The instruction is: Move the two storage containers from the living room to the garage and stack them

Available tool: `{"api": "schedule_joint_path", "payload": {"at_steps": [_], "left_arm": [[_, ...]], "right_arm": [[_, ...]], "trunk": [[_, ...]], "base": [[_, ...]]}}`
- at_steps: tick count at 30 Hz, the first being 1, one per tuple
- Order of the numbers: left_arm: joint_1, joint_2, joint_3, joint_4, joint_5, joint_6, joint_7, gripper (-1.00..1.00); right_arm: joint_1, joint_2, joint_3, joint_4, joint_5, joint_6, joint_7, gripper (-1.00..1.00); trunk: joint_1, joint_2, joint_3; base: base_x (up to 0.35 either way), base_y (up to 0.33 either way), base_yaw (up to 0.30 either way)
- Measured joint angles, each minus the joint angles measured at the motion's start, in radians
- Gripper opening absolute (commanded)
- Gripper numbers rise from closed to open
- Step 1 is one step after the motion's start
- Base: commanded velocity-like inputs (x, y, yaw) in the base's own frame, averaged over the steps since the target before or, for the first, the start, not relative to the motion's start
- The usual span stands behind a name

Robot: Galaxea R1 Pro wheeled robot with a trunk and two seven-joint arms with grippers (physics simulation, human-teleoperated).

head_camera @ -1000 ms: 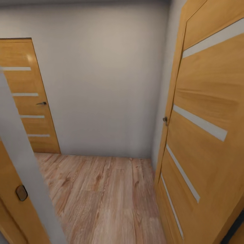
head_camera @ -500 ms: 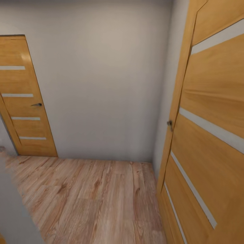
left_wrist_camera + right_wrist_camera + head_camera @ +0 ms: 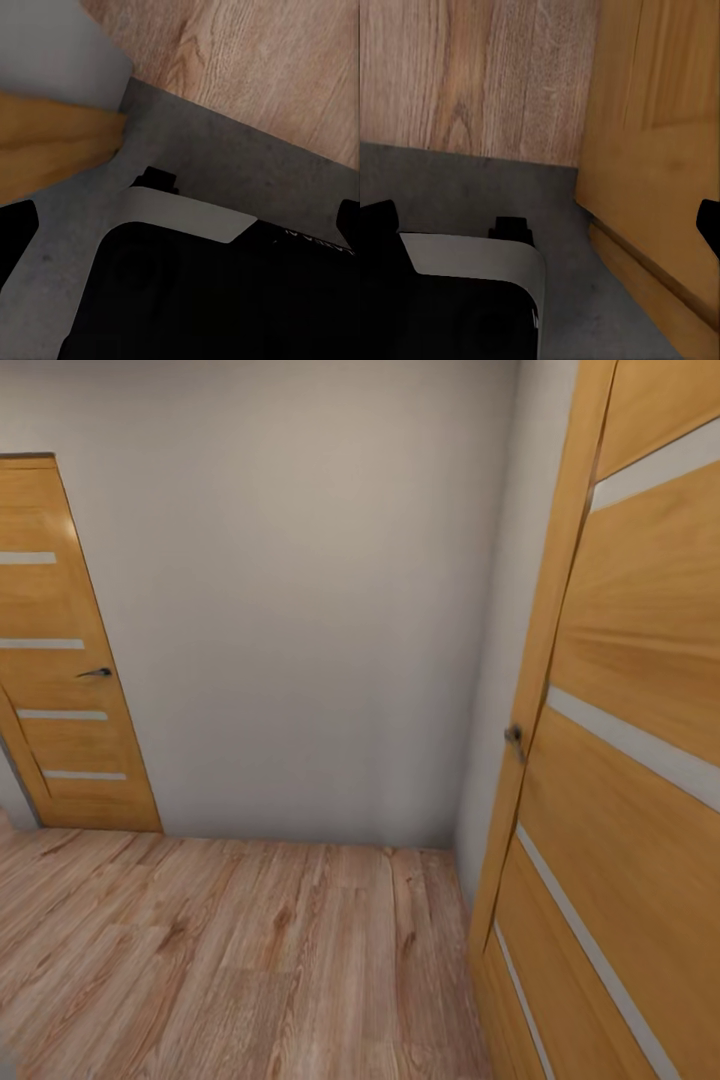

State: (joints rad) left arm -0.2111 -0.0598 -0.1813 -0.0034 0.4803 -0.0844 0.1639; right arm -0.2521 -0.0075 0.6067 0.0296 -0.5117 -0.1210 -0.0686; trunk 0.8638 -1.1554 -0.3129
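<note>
Left hand: the wrist view gives black fingertip shapes at the two frame edges with nothing between them, so it reads as spread apart and empty, touching nothing. Below it sits the robot's dark base with a pale grey panel, on a dark grey speckled floor strip that meets light wood-plank flooring.

Right hand: same picture, black tips at the frame edges, gap empty, so apart and holding nothing. An orange-brown wooden door with pale horizontal inlays stands just beside the base on that side.

Head view: a small hallway with a plain pale wall, a closed second wooden door on the left, and the near door at right with its handle.

Orange-red storage containers: none in these views, so their position can't be given.

Step, as a judgement: transit, hands empty. Next move calls for driving clear of the right door and heading on.
</note>
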Motion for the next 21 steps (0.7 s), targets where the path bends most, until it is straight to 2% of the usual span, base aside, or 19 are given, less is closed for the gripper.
{"api": "schedule_joint_path", "payload": {"at_steps": [21], "left_arm": [[0.000, 0.000, 0.001, 0.000, 0.001, -0.002, 0.000, 1.00]], "right_arm": [[0.000, -0.001, 0.000, 0.000, 0.000, 0.000, 0.000, 1.00]], "trunk": [[0.000, 0.000, 0.000]], "base": [[0.025, -0.041, 0.000]]}}
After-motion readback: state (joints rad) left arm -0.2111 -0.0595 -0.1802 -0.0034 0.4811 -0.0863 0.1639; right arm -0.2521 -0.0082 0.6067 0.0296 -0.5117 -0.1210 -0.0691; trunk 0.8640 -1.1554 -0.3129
